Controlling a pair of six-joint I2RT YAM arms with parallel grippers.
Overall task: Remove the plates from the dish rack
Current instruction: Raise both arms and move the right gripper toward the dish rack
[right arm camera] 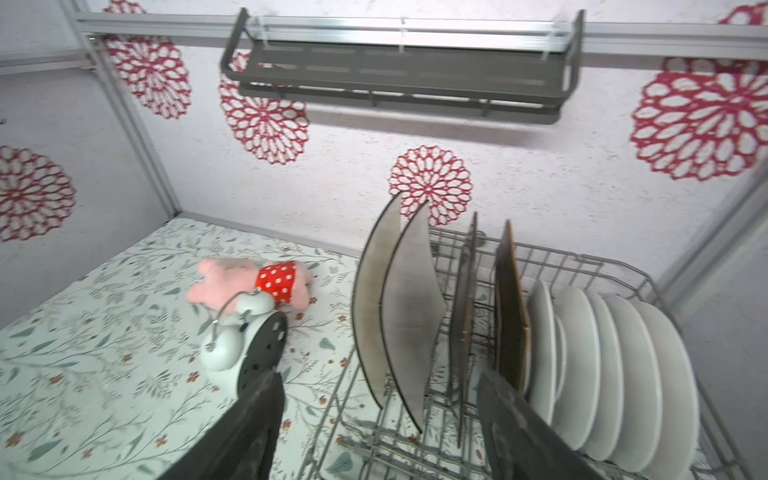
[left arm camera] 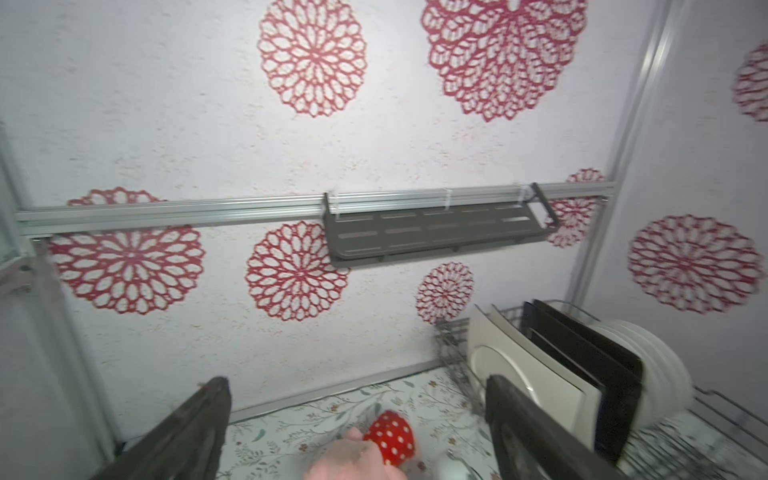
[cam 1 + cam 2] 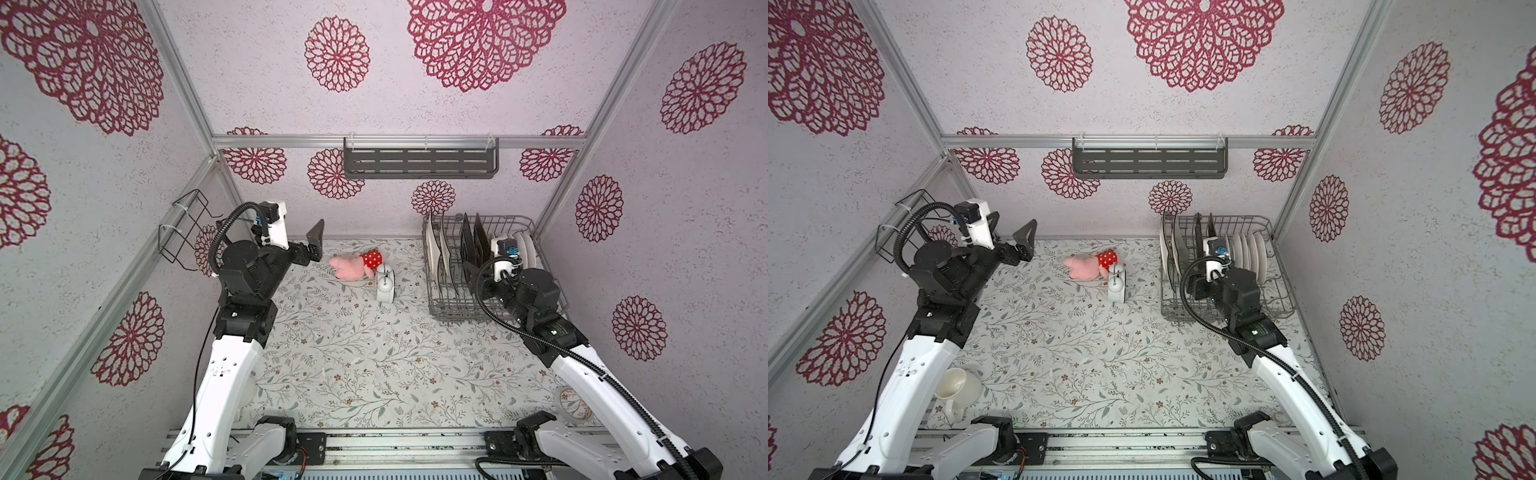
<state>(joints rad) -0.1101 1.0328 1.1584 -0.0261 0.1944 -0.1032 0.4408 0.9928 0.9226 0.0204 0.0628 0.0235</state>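
Right gripper [image 1: 378,432] hangs over the near end of the dish rack [image 3: 453,309], its jaws spread and holding nothing; the left gripper [image 3: 313,245] is also wide open and empty, raised above the worktop [image 3: 353,365] well away from the rack. All the plates [image 1: 602,374] stand upright between the tines at the rack's far end: two pale rectangular ones, dark square ones, then a row of round white ones. A good grasp would take one plate by its top rim and lift it straight up until it clears the tines and raised sides, so neighbours are not dragged. Open room lies in the middle of the worktop; the alarm clock [image 3: 385,286] and plush toy [image 3: 353,266] crowd the rack's left side.
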